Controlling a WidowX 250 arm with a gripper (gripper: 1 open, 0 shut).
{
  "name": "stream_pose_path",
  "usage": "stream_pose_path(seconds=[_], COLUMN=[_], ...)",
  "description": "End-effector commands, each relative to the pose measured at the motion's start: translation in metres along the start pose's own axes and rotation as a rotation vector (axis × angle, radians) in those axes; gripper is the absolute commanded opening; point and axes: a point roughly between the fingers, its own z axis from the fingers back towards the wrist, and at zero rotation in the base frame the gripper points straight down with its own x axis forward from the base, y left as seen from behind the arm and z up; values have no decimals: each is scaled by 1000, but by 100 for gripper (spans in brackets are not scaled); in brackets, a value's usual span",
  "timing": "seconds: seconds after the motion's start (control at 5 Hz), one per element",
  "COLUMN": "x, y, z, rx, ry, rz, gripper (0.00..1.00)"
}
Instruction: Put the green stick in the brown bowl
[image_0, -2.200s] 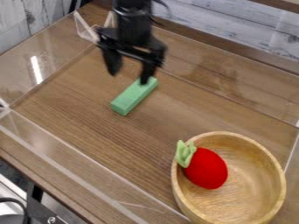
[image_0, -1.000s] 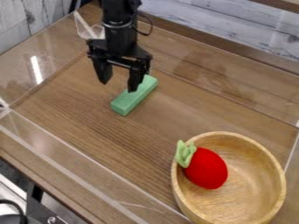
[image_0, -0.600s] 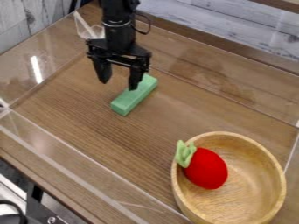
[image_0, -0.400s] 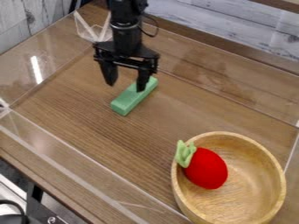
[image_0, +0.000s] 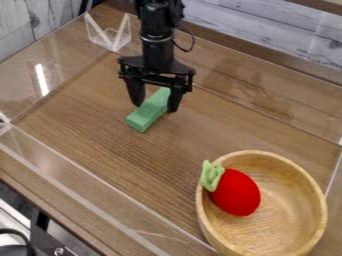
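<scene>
1. Green and matte, the stick (image_0: 144, 118) lies flat on the wooden table (image_0: 94, 145), partly covered from view at its far end by my gripper (image_0: 158, 100).
2. My gripper is open, its two fingers spread wide with one at either side of the stick's far portion. I judge that this spacing is meant to let them close across the narrow width, the easier way to hold a bar.
3. I can't tell whether either finger touches the stick, nor how near the tips are to the tabletop; from this angle nothing looks gripped.
4. The stick lies slantwise, so the line between my fingers should cross its long sides squarely. If I close off that line, I expect the bar to twist or slide.
5. The brown bowl (image_0: 291, 222) sits well apart, toward the near right corner of the view, its open top ready to receive. I'd lift the stick above the thick rim before carrying it over.
6. A red strawberry-like toy (image_0: 235, 194) rests inside, against the bowl's left side in the view. The bare wood beside it looks the better landing spot, since a bar dropped onto the toy could roll off or lean.
</scene>
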Motion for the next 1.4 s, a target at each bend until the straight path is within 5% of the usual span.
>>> stream_pose_path(seconds=[0.0, 0.2, 0.6, 0.8, 1.2], x=[22, 32, 29, 33, 21], y=[8, 16, 3, -3, 4], z=[20, 24, -1, -7, -9], rx=[1, 9, 22, 24, 26], ry=[-61, -64, -36, -36, -31], rz=[-77, -147, -152, -185, -179], gripper=[100, 100, 100, 0, 0])
